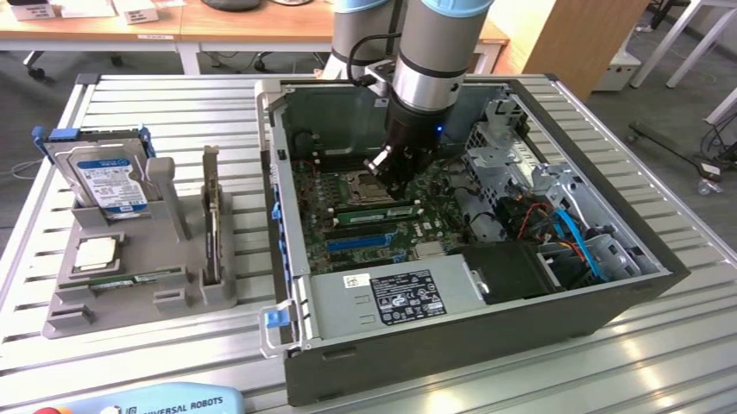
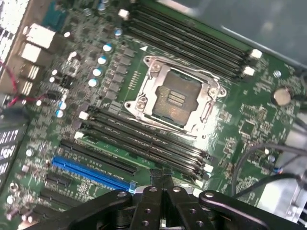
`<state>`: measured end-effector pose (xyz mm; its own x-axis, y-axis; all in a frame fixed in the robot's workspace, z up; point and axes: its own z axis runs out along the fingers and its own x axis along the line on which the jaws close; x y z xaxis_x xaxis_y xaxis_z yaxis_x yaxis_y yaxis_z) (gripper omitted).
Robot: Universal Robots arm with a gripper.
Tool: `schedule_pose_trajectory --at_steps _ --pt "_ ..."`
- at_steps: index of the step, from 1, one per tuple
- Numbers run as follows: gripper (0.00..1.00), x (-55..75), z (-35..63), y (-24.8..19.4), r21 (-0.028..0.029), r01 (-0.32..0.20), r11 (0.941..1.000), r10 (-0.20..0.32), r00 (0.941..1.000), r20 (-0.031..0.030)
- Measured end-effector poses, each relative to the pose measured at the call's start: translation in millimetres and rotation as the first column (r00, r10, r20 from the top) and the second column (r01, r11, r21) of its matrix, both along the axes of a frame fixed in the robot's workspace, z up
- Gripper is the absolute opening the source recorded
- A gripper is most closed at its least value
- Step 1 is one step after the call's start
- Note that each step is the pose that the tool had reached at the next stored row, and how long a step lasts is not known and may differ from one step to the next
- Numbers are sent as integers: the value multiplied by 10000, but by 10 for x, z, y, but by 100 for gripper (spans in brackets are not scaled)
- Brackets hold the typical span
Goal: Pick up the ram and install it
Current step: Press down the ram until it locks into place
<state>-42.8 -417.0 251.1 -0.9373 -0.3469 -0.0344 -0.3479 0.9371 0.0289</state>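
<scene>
Exterior view: shut hand [image 1: 389, 187] just above seated ram [image 1: 377, 207].

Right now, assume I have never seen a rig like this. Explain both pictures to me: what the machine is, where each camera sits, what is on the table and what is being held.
The machine is a robot arm with a gripper at its end. One picture comes from a camera standing off to the side. The other comes from a camera on the arm's wrist, looking down past the fingers.

On the slatted metal table lies an open computer case. The gripper is shut and reaches down into it, beside the processor socket. A green memory stick sits in the slots right under its tip. Whether they touch I cannot tell.

At the exterior view's left, a grey holder carries a hard drive, an upright expansion card, a processor and another green stick.
</scene>
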Motion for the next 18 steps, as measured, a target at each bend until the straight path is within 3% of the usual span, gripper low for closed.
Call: schedule_pose_trajectory --at_steps 4,8,12,17,18 --pt "10 0 -1 0 0 703 9975 -703 9975 0" --pt "10 0 -1 0 0 1410 9900 -1410 9900 0" --pt "10 0 -2 0 0 2127 9771 -2127 9771 0" --pt "10 0 -3 0 0 2988 9543 -2988 9543 0" --pt "10 0 -3 0 0 3053 9522 -3053 9522 -1"
